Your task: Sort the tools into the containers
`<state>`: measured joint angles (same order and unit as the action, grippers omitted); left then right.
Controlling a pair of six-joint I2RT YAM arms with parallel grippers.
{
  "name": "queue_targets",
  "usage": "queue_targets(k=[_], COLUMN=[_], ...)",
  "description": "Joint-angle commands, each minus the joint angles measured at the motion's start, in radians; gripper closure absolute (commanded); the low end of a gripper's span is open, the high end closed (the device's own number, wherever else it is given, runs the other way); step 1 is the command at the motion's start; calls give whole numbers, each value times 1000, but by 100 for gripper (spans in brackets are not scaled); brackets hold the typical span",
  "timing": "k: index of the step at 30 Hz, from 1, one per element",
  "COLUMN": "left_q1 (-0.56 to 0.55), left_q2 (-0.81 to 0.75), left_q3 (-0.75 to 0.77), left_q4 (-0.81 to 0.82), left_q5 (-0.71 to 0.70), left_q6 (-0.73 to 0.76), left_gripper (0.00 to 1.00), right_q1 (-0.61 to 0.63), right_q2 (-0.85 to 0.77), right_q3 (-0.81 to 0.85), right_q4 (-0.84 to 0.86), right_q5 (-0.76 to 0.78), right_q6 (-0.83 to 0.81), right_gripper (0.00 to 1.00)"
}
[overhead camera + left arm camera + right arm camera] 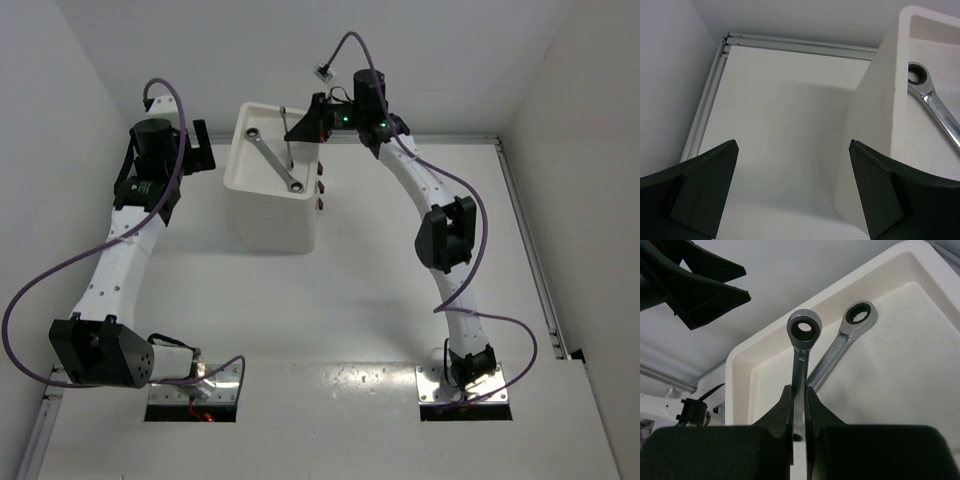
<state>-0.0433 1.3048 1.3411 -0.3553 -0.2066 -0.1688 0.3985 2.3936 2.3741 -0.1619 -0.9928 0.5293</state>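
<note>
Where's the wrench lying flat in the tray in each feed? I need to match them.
Top external: flat wrench lies diagonally in the white tray, upper centre.
Left wrist: flat wrench at the right edge, ring end uppermost.
Right wrist: centre-right, beside the held wrench in the right hand.
Shared landmark: the tray's raised rim.

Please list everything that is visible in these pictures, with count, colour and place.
table: one, white, under everything.
container: one, white, far middle of the table.
knobs: at least two, dark red, on the container's right side.
lying wrench: one, silver, flat in the container's top.
held wrench: one, silver, above the container.
arms: two, white and black, either side of the container.
left gripper: one, black, open, left of the container.
right gripper: one, black, shut on the held wrench.
</note>
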Motion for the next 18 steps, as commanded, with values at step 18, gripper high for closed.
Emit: queue_targets(k=[18], left_q1=[22], left_q2=[-39], left_q3=[-22], left_q4=[18], left_q5=[18], left_q6=[-15], left_gripper=[0], right_q1=[7], right_q2=[72], right_q3=[14], right_q4=[-100], right_q5=[184], right_q6=[-91], right_gripper=[98])
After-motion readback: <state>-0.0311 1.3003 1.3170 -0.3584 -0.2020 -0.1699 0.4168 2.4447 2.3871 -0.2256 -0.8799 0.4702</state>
